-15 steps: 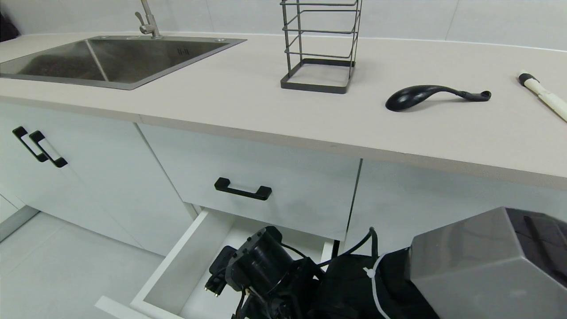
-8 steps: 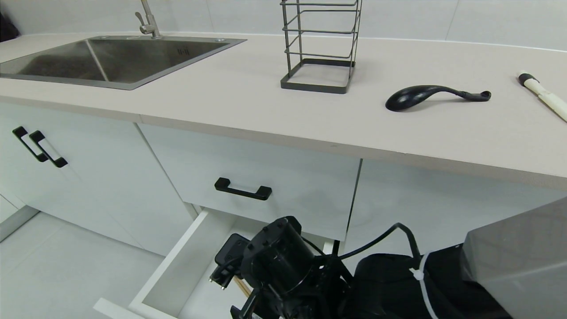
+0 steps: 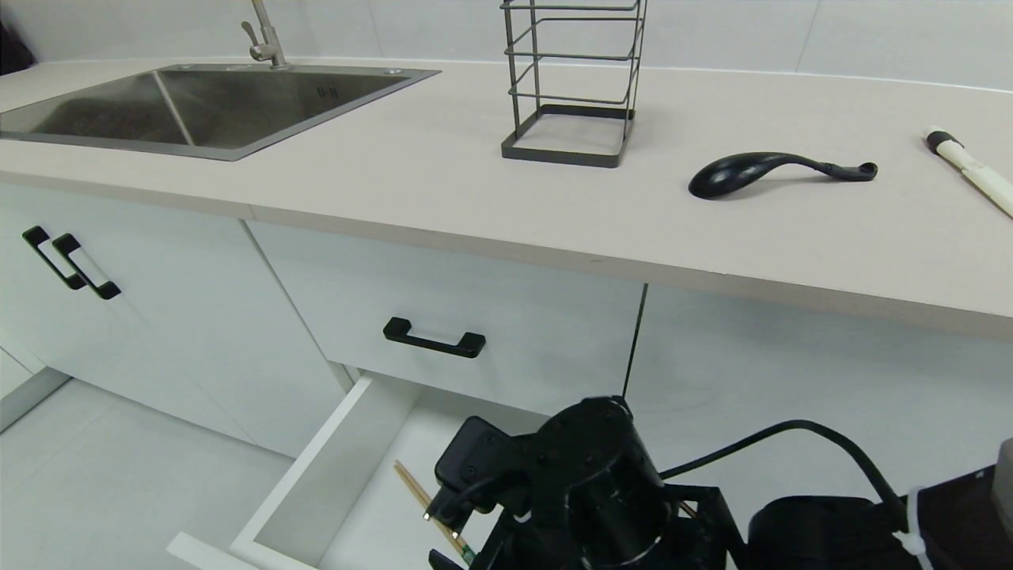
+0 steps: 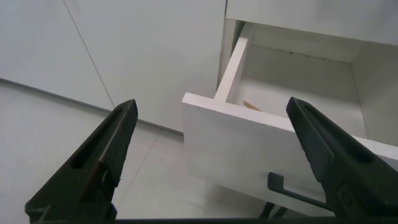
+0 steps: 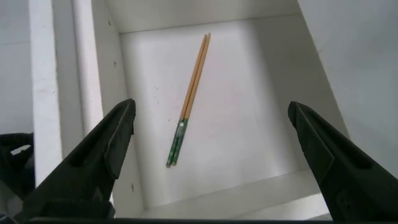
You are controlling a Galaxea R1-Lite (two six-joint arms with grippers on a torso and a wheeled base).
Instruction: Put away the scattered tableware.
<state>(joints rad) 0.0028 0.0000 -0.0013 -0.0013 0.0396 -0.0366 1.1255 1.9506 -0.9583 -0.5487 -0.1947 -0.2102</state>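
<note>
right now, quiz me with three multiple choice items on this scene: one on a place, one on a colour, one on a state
1. Where do the chopsticks lie? A in the sink; B in the open drawer; C in the wire rack
2. What colour is the ladle? A red; B black; C white
3. How is the right hand? A open; B shut on the chopsticks; C shut on nothing
Answers: 1 B, they lie flat on the drawer floor; 2 B, it is black all over; 3 A, its fingers stand wide apart above the chopsticks.
</note>
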